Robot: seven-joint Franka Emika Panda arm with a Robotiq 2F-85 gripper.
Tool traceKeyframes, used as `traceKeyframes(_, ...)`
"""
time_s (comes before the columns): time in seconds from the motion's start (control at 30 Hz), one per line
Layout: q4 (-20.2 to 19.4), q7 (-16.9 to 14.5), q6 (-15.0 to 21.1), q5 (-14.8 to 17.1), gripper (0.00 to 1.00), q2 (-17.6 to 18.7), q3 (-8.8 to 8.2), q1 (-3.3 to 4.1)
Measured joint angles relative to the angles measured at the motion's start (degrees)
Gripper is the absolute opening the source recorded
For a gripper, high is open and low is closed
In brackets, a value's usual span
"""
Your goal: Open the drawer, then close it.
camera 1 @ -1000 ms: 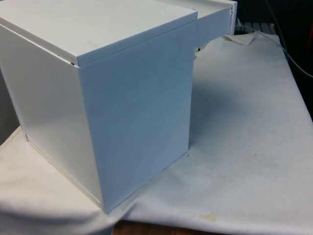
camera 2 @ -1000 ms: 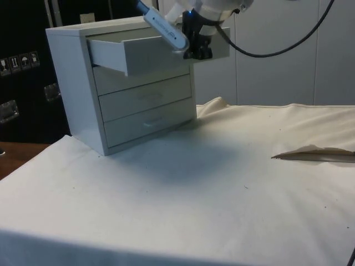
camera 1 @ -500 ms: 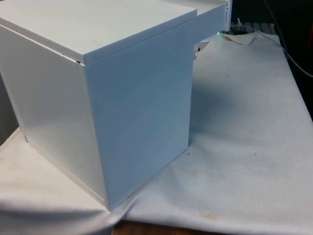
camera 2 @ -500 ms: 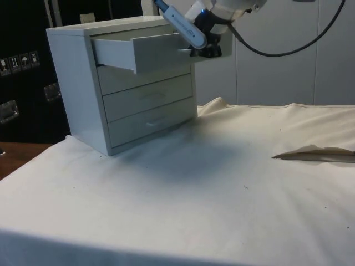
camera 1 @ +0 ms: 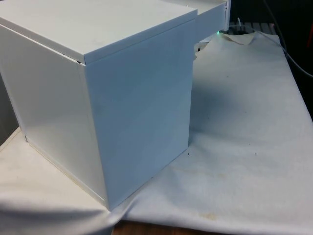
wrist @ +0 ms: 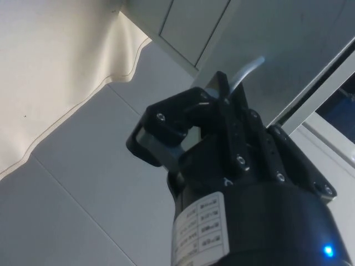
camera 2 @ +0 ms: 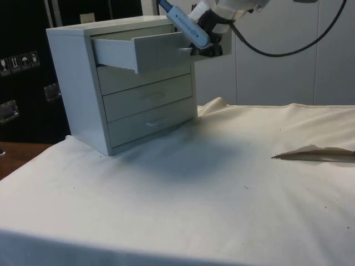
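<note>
A white chest of drawers (camera 2: pixel 72 83) stands on the cloth and turns its plain back and side (camera 1: pixel 137 98) to the front view. Its top drawer (camera 2: pixel 147 50) is pulled out, and the drawer's end (camera 1: pixel 212 19) sticks out past the chest in the front view. The three lower drawers are closed. My black gripper (camera 2: pixel 206 51) is at the top drawer's front. In the wrist view the gripper (wrist: pixel 222 91) is shut on the drawer's thin white handle (wrist: pixel 250 67), which curves out from between the fingers.
White cloth (camera 2: pixel 222 183) covers the table, with open room in front of the chest. A raised fold in the cloth (camera 2: pixel 313 154) lies at the side view's right. A black cable (camera 2: pixel 288 47) hangs from the arm above the table.
The gripper has moved to the side view's right with the drawer front, and the chest has slid a little on the cloth. Almost nothing has moved in the last half second.
</note>
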Motion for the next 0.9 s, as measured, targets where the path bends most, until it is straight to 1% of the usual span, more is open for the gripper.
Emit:
traceKeyframes(0.07,0.0,0.1,-0.1,0.0,0.12,0.0,0.0,0.0)
traceKeyframes(0.1,-0.1,0.1,-0.1,0.0,0.12,0.1,0.0,0.0)
traceKeyframes(0.17,-0.1,0.2,-0.1,0.0,0.22,0.1,0.0,0.0)
traceKeyframes(0.2,-0.1,0.2,-0.1,0.0,0.29,0.1,0.0,0.0)
traceKeyframes(0.27,-0.1,0.2,-0.1,0.0,0.4,0.1,0.0,0.0)
traceKeyframes(0.3,-0.2,0.3,-0.1,0.0,0.5,0.1,0.0,0.06)
traceKeyframes(0.33,-0.2,0.3,-0.1,0.0,0.55,0.1,0.0,0.06)
traceKeyframes(0.37,-0.2,0.3,-0.1,0.0,0.55,0.1,0.0,0.06)
traceKeyframes(0.43,-0.2,0.3,-0.1,0.0,0.64,0.1,0.0,0.06)
traceKeyframes(0.53,-0.2,0.3,-0.1,0.0,0.8,0.1,0.0,0.06)
traceKeyframes(0.57,-0.1,0.3,-0.1,0.0,0.9,0.0,0.0,0.06)
traceKeyframes(0.63,-0.1,0.3,-0.1,0.0,0.99,0.0,0.0,0.06)
traceKeyframes(0.8,-0.4,0.8,-0.1,0.0,1.0,0.1,0.17,0.29)
traceKeyframes(0.87,-0.7,1.6,-0.1,0.0,1.0,0.5,0.4,0.52)
traceKeyframes(0.9,-1.0,2.6,0.0,0.0,1.0,1.0,0.69,0.69)
